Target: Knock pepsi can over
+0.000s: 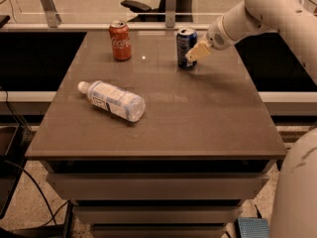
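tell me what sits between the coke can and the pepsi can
Only bare table, in the camera view; the hand is right beside the pepsi can.

Table: pepsi can w/ end effector beside it, Coke can, water bottle lying flat

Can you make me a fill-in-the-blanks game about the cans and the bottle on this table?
1. The pepsi can stands ____, not knocked over.
2. The gripper is right beside the pepsi can; the other can is coloured ____.
3. The plastic bottle lies on its ____.
Missing words: upright, red, side.
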You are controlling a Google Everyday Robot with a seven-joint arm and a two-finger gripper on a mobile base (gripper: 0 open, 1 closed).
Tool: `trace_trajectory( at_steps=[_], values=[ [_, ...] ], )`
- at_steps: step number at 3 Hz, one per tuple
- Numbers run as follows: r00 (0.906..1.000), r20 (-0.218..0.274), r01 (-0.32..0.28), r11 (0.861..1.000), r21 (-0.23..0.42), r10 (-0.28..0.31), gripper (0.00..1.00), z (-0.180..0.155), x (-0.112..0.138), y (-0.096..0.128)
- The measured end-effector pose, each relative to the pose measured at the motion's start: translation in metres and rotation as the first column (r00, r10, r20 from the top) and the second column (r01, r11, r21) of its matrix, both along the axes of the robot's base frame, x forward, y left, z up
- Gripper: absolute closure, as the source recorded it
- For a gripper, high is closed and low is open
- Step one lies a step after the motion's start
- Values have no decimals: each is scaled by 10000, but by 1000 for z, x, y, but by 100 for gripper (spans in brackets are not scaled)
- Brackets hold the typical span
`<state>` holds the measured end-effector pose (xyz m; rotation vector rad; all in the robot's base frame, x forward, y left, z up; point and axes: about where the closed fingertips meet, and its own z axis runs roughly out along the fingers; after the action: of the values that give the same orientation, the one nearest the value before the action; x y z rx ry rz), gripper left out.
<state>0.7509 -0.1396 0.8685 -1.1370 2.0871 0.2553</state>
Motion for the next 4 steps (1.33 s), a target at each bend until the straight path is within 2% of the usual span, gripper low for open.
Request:
trace_trajectory(
  at_steps=[2,3,4],
  values=[
    [9990,18,-440,9958,-802,443,100,23,-8,-12],
    [9940,-320,-1079,9821,-1542,1042,100,31,-12,-15],
    [9841,-887,-1708,9562,-2379,1537,100,35,-20,-18]
  ],
)
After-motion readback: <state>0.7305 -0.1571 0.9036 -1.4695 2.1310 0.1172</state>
